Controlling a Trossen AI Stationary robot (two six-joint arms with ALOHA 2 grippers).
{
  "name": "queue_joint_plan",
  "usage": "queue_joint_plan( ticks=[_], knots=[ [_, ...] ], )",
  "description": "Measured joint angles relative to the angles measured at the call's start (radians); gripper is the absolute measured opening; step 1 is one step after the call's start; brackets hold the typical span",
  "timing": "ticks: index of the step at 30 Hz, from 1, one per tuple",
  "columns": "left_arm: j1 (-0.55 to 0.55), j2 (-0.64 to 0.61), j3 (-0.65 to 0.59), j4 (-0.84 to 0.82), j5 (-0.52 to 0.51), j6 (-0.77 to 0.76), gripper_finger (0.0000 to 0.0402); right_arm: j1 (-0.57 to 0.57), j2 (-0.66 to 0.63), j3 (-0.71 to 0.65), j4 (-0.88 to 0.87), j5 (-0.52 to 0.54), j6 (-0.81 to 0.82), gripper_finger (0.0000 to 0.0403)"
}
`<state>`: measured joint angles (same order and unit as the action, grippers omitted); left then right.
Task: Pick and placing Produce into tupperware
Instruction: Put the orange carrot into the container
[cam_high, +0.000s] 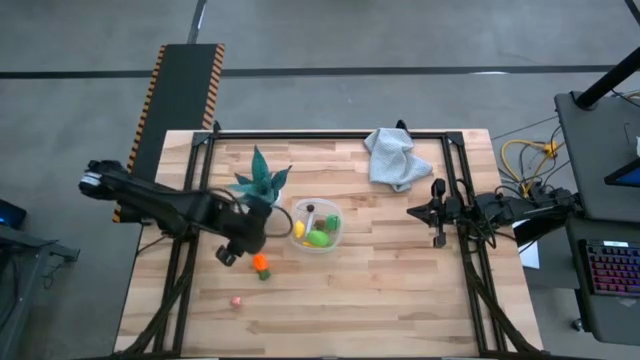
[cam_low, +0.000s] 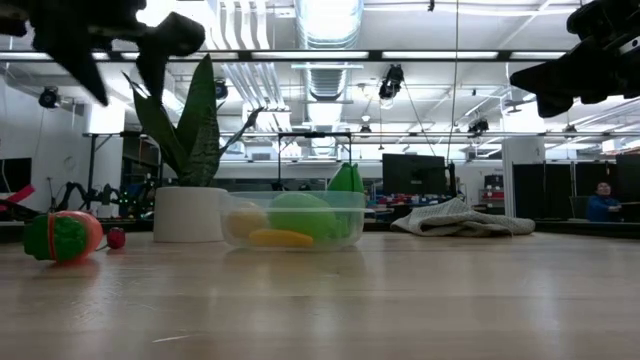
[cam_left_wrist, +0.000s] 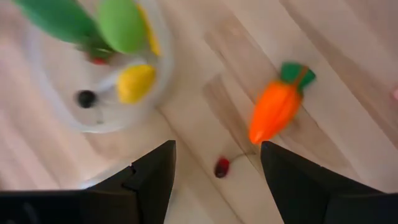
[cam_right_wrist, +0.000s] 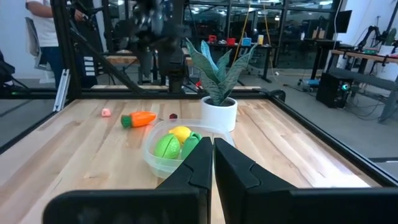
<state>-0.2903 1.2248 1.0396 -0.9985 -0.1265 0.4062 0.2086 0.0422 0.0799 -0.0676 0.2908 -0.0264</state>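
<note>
Your left gripper (cam_left_wrist: 214, 163) hangs spread above the small dark-red piece (cam_left_wrist: 222, 167), prob. lining up for it, w/ the carrot (cam_left_wrist: 275, 107) just beside. Right gripper (cam_right_wrist: 213, 155), fingers pressed together, waits well apart from the tub (cam_high: 317, 226).

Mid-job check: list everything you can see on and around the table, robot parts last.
tub: one, clear, table centre, holding green, yellow and dark pieces
carrot: one, orange with green top, on the wood left of the tub
pink piece: one, pink, near the front left
dark red piece: one, small, on the wood between carrot and tub
plant: one, teal leaves, white pot, left of the tub
cloth: one, pale grey, crumpled, far right
people: two, one in blue top, room behind, one in white top, beyond the table's left side
left gripper: open, above the wood beside carrot
right gripper: shut, waiting at right edge
</note>
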Motion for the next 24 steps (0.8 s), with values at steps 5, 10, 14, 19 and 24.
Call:
queue_joint_plan(
  ticks=[5, 10, 14, 19, 24],
  knots=[
    [-0.045, 0.106, -0.001, -0.024, 0.001, -0.003, 0.0221, 0.0, 0.0, 0.0, -0.001, -0.001, 0.081, 0.0009],
    [-0.082, 0.189, 0.006, -0.025, 0.002, 0.001, 0.0221, 0.0, 0.0, 0.0, -0.001, -0.001, 0.156, 0.0009],
    [-0.109, 0.238, 0.001, -0.032, 0.002, 0.001, 0.0221, 0.0, 0.0, 0.0, -0.001, -0.001, 0.13, 0.0009],
    [-0.151, 0.301, 0.001, 0.002, 0.004, 0.0, 0.0221, 0.0, 0.0, 0.0, 0.001, -0.001, 0.07, 0.0009],
    [-0.18, 0.359, 0.002, 0.005, -0.001, 0.047, 0.0221, 0.0, 0.0, 0.0, 0.002, -0.001, 0.07, 0.0009]
  ],
)
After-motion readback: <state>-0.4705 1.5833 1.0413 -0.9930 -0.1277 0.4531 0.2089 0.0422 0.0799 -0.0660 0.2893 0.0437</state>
